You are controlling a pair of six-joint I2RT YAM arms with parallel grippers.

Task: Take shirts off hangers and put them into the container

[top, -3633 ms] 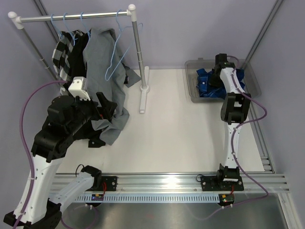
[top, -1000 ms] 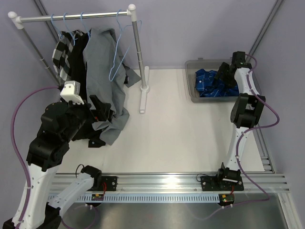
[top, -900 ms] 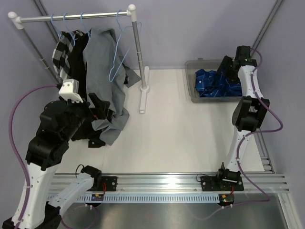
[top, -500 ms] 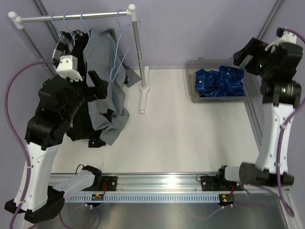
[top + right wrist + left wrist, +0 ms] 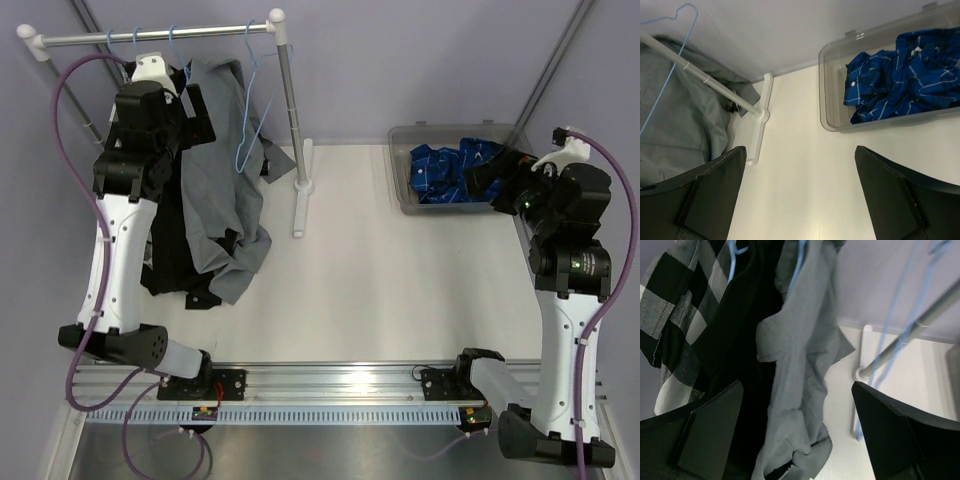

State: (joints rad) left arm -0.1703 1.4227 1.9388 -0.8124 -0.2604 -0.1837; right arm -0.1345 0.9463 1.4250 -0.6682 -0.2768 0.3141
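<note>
Left wrist — grey shirt (image 5: 805,365) beyond left pincer (image 5: 797,385) (jaws wide)

White table (image 5: 380,290) with clear container (image 5: 402,185) at far right, rail's foot (image 5: 300,210) and pooled grey shirt (image 5: 220,180) left.

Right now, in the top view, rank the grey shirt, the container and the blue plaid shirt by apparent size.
1. grey shirt
2. container
3. blue plaid shirt, crumpled inside the container
</note>
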